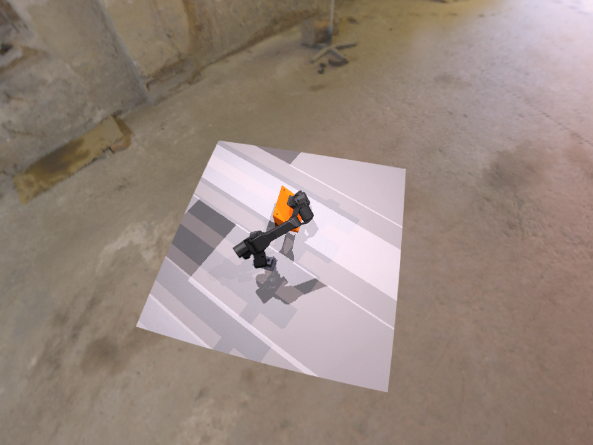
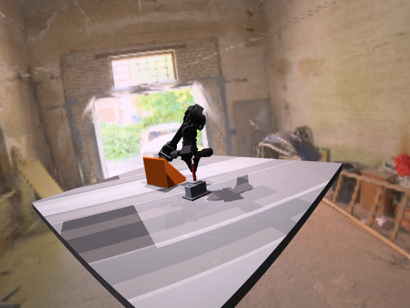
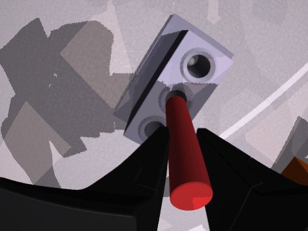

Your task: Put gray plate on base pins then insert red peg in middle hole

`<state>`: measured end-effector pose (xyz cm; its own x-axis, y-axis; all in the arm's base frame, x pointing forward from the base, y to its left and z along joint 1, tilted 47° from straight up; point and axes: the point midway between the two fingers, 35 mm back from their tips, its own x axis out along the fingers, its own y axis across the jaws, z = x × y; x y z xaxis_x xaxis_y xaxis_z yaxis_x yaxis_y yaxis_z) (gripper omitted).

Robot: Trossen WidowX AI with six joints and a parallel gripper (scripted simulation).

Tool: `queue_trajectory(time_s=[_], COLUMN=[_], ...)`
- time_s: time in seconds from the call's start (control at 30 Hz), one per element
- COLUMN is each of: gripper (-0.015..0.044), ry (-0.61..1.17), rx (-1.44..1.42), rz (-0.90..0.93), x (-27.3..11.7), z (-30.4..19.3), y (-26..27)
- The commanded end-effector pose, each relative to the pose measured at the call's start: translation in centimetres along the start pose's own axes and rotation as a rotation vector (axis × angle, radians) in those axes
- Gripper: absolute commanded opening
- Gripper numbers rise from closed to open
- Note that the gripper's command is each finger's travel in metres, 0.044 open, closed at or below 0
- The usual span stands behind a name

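the gripper [image 2: 193, 169] [image 3: 181, 136] is closed on the red peg [image 2: 193, 172] [image 3: 187, 153], which stands nearly upright in the exterior view. its lower end is at the middle hole of the gray block [image 2: 195, 191] [image 3: 143, 106]; whether it has entered, i cannot tell surely. the orange wedge [image 1: 283, 203] [image 2: 157, 172] [image 3: 296, 172] is near the block, on the table [image 1: 345, 306] [image 2: 198, 238].
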<state>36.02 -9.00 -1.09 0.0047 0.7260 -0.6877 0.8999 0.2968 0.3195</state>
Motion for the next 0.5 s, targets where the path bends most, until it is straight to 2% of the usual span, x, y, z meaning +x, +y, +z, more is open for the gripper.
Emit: queue_trajectory(time_s=[0.0,0.47], gripper=[0.0,0.0], ry=[0.0,0.0], rx=[-0.001,0.0], rz=[-0.002,0.0], x=[0.01,0.0], z=[0.0,-0.27], y=[-0.02,-0.2])
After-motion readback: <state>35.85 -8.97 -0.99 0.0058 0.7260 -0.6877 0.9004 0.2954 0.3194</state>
